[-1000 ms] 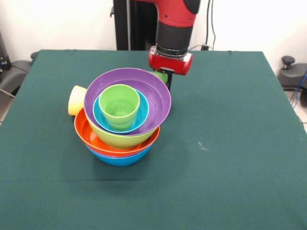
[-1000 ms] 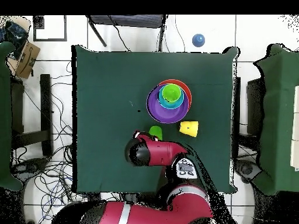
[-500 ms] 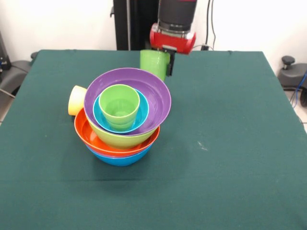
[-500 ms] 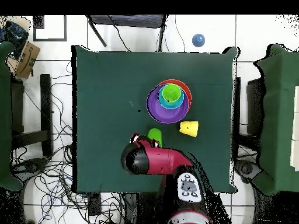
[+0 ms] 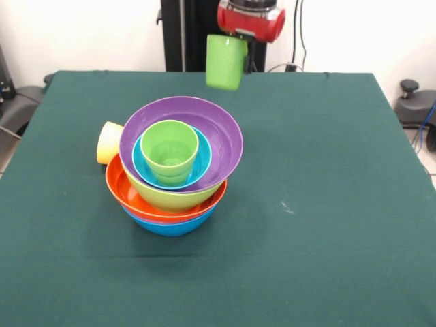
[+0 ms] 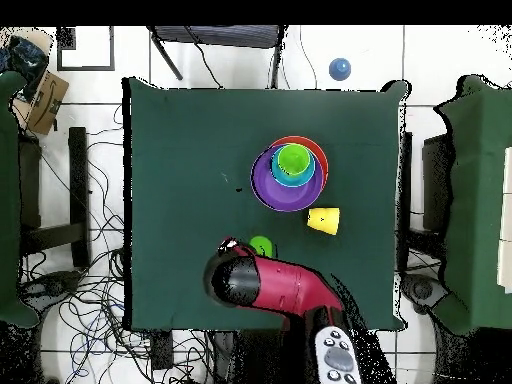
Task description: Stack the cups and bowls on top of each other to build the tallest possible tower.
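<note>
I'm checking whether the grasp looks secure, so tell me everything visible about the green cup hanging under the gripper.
The green cup is a smooth, glossy light green plastic tumbler with tapered sides. It hangs in the air, clear of the table, roughly upright with a slight tilt. The gripper holds it at the rim, at the side nearer the arm; nothing else touches it. It sits above and behind the tower. From overhead only part of it shows beside the arm.

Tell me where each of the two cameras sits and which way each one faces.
Front view: across the table, facing the robot; shows the gripper holding a green cup above the tower.
Overhead view: above the table, looking straight down; shows the red arm from the bottom edge.
Both show the tower, the held cup and the yellow cup lying beside it.
</note>
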You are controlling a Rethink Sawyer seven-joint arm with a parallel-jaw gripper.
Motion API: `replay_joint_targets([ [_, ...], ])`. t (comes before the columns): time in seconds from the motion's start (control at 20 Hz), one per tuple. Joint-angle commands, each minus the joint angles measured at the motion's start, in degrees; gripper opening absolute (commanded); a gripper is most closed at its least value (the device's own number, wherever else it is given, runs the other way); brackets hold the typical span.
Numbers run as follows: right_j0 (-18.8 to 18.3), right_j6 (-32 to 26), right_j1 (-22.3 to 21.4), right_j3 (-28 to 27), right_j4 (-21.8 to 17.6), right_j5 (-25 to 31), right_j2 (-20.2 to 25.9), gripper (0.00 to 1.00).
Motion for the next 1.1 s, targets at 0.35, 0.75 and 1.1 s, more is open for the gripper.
replay_joint_targets([
  [0.35, -3.97, 2.45, -7.10, -1.25, 6.29, 26.86, 6.98, 0.00],
  [0.75, -6.17, 0.89, -4.25, -9.38, 7.84, 32.70, 9.40, 0.00],
  [1.1, -5.68, -0.84, -1.78, -15.08, 5.84, 31.35, 10.57, 0.00],
])
